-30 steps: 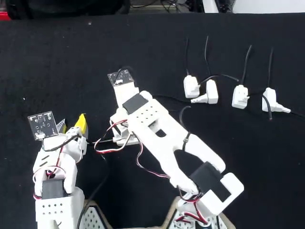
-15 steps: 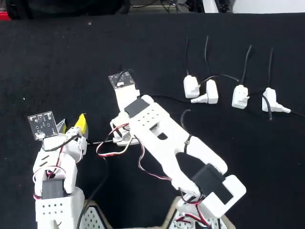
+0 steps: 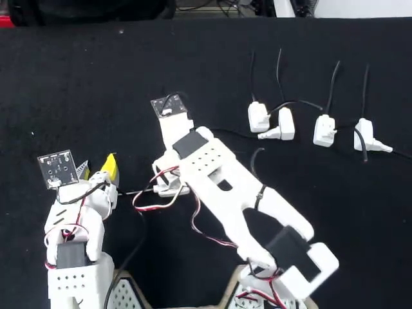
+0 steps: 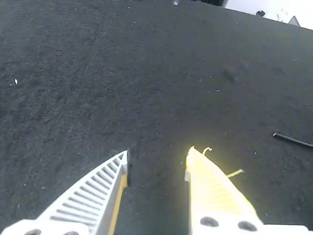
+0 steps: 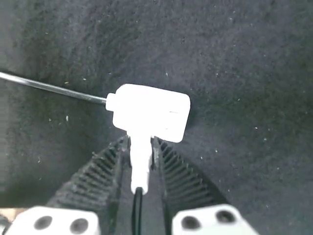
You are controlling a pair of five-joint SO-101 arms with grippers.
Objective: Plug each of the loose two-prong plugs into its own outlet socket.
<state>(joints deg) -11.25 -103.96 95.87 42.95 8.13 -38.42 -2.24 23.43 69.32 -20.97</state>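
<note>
My right gripper is shut on a slim white plug with a black cable running back between the fingers. The plug's front end meets a white outlet block, which lies on the black mat with a thin cable leading off one side. From above, this block peeks out under the right arm near the table's middle left. My left gripper stands open over bare mat, its yellow finger on the right.
Several white plug and outlet pieces with black cables lie in a row at the back right, among them one beside another and two more. The right arm spans the table's middle.
The right arm has shifted slightly to the right, its wrist with it. The left arm has stayed put.
</note>
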